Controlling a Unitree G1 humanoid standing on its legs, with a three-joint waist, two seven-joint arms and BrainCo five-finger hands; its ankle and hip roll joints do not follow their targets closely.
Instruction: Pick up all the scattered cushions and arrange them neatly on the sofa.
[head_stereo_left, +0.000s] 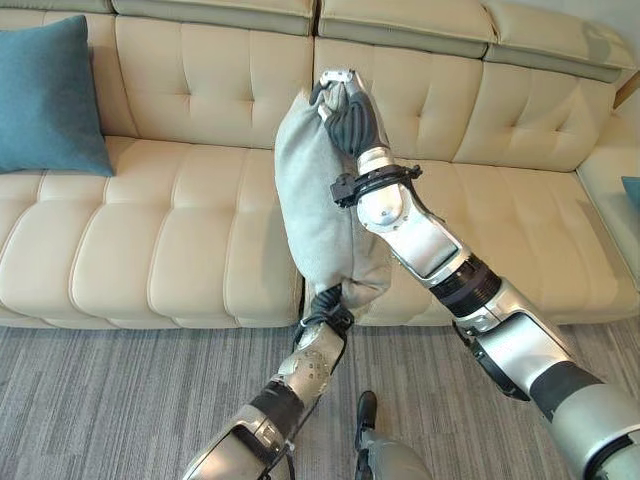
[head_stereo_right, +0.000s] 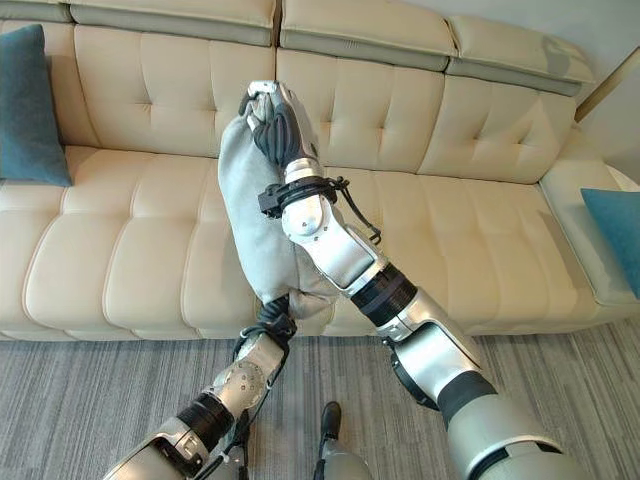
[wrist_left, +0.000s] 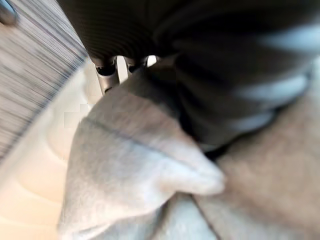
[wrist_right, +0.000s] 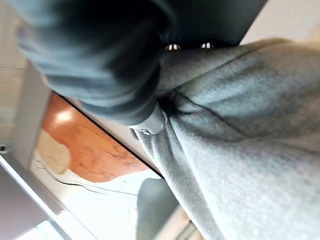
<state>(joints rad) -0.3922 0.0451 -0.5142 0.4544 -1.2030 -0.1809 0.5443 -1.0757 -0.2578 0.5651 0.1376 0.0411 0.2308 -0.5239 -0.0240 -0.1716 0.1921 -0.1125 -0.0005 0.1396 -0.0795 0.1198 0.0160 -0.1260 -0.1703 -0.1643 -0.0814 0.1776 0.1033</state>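
Over the sofa (head_stereo_left: 180, 220) seat, grey cushion (head_stereo_left: 315, 200) held upright: right hand (head_stereo_left: 345, 110) fingers clamp its top corner, left hand (head_stereo_left: 325, 305) fingers grip its bottom. Teal cushion (head_stereo_left: 45, 95) sits far left.

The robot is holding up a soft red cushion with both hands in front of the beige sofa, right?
Not quite: the cushion is soft and grey, not red, as the left eye view shows. The right hand grips its top, the left hand its bottom, before the beige sofa.
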